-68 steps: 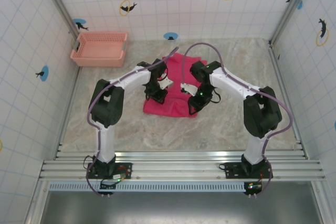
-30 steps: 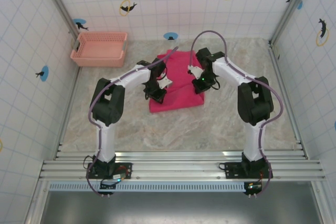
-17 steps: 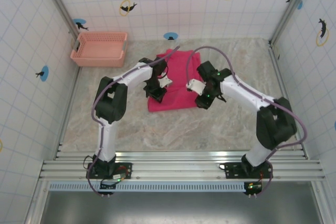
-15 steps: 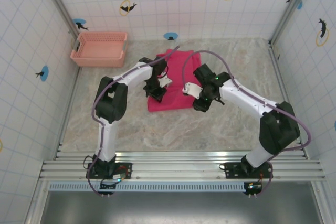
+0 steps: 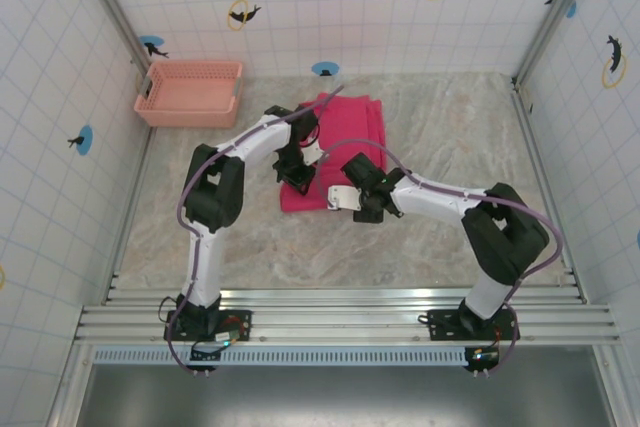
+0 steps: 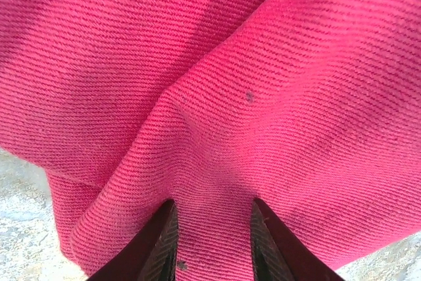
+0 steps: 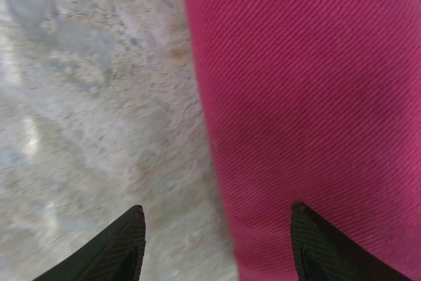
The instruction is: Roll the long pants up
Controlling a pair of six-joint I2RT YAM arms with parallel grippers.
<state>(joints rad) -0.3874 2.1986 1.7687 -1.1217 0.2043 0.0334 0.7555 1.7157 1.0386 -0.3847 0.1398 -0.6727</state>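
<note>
The long pants lie folded in a strip on the table, a little left of the middle, with one end towards the far wall and the other towards the near side. A pink basket stands well apart from them in the far left corner.

The left gripper is down on the left part of the pants, near their near end. In the left wrist view the left gripper has its two dark fingers part open, with the pants beneath them, not caught between them; creases in the cloth run out from the fingertips. A bit of the table shows at the lower left, just past the edge of the cloth.

The right gripper is low at the near right corner of the pants. In the right wrist view the right gripper stands wide apart and holds nothing. One finger is over the bare table, the other over the pants, and the straight edge of the cloth runs between them. From this view it cannot be told whether the fingertips touch the surface.
</note>
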